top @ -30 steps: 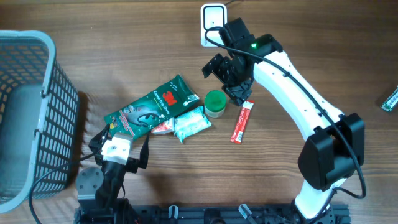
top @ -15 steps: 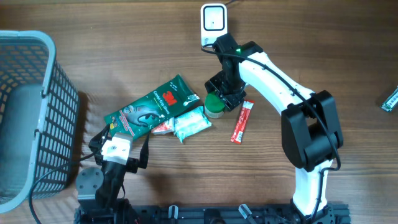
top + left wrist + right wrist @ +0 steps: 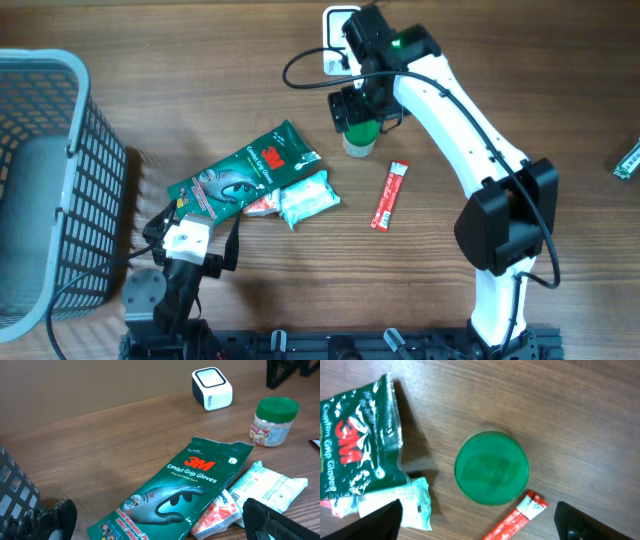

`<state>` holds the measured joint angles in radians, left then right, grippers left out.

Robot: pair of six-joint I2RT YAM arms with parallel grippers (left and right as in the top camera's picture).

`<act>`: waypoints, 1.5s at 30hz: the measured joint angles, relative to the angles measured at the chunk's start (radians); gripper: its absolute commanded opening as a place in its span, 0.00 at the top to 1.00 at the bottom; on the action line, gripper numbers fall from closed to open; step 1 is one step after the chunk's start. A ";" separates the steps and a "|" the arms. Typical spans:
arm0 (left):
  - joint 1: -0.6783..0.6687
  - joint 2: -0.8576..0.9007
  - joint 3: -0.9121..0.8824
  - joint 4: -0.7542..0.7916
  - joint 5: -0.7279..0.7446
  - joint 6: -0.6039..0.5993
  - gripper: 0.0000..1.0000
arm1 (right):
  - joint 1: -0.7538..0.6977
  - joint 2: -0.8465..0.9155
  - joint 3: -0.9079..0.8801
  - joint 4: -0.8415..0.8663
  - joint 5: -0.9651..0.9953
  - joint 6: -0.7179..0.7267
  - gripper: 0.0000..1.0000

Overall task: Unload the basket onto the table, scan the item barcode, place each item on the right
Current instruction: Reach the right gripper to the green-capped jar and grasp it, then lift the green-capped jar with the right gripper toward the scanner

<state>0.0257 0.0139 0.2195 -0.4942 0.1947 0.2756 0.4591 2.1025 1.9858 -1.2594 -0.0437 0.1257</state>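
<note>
Hovering over the jar with the green lid

My right gripper [image 3: 357, 106] hangs right above the jar [image 3: 491, 468]. My fingers there are spread wide and do not touch it. The jar stands upright on the table [image 3: 200, 80], near the white scanner [image 3: 212, 389]. My left gripper [image 3: 192, 226] sits low by the green glove pack [image 3: 185, 485], fingers wide apart, holding nothing.

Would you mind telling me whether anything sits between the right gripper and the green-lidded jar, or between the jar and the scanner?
Nothing visible does. The open right gripper hangs directly over the green-lidded jar, its lid uncovered, and only bare table lies between the jar and the white scanner.
</note>
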 measured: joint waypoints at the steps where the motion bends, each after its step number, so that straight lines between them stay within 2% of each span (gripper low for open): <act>1: 0.000 0.000 0.000 0.000 0.000 0.000 0.00 | 0.000 0.000 0.005 -0.050 0.000 -0.023 0.00; 4: 0.000 0.000 0.000 0.000 0.000 0.000 0.00 | 0.000 0.000 0.005 -0.105 0.000 -0.018 0.00; 5: 0.000 0.000 0.000 0.000 0.000 0.000 0.00 | 0.000 0.000 0.005 -0.100 0.000 0.058 0.00; 7: 0.000 0.000 0.000 0.000 0.000 0.000 0.00 | 0.000 0.000 0.005 -0.073 0.000 0.319 0.00; 12: 0.000 0.000 0.000 0.000 0.000 0.000 0.00 | 0.000 0.000 0.005 -0.066 -0.024 1.142 0.00; 14: 0.000 0.000 0.000 0.000 0.000 0.000 0.00 | 0.000 0.000 0.005 -0.050 -0.035 1.347 0.00; 18: 0.000 0.000 0.000 0.000 0.000 0.000 0.00 | 0.000 0.005 0.005 -0.034 -0.039 1.486 0.00; 24: 0.000 0.000 0.000 0.000 0.000 0.000 0.00 | -0.007 0.132 0.005 -0.006 -0.042 1.528 0.00; 26: 0.000 0.000 0.000 0.000 0.000 0.000 0.00 | -0.011 0.142 0.005 0.026 -0.041 1.525 0.03; 28: 0.000 0.000 0.000 0.000 0.000 0.000 0.00 | -0.014 0.142 0.005 0.046 -0.037 1.501 0.19; 29: 0.000 0.000 0.000 0.000 0.000 0.000 0.00 | -0.016 0.142 0.005 0.046 -0.037 1.463 0.34; 31: 0.000 0.000 0.000 0.000 0.000 0.000 0.00 | -0.016 0.142 0.005 0.043 -0.036 1.394 0.44; 32: 0.000 0.000 0.000 0.000 0.000 0.000 0.00 | -0.016 0.142 0.005 0.045 -0.034 1.346 0.45; 36: 0.000 0.000 0.000 0.000 0.000 0.000 0.00 | -0.018 0.142 0.005 0.026 -0.035 1.037 0.43; 38: 0.000 0.000 0.000 0.000 0.000 0.000 0.00 | -0.018 0.142 0.005 0.018 -0.035 0.773 0.25; 39: 0.000 0.000 0.000 0.000 0.000 0.000 0.00 | -0.018 0.142 0.005 0.012 -0.038 0.614 0.12; 40: 0.000 0.000 0.000 0.000 0.000 0.000 0.00 | -0.018 0.142 0.005 0.000 -0.042 0.434 0.09; 43: 0.000 0.000 0.000 0.000 0.000 0.000 0.00 | -0.018 0.142 0.005 -0.034 -0.046 0.103 0.07; 45: 0.000 0.000 0.000 0.000 0.000 0.000 0.00 | -0.018 0.142 0.005 -0.045 -0.050 0.006 0.06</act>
<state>0.0257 0.0139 0.2195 -0.4942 0.1947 0.2756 0.4412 2.2444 1.9907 -1.3045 -0.0937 0.1322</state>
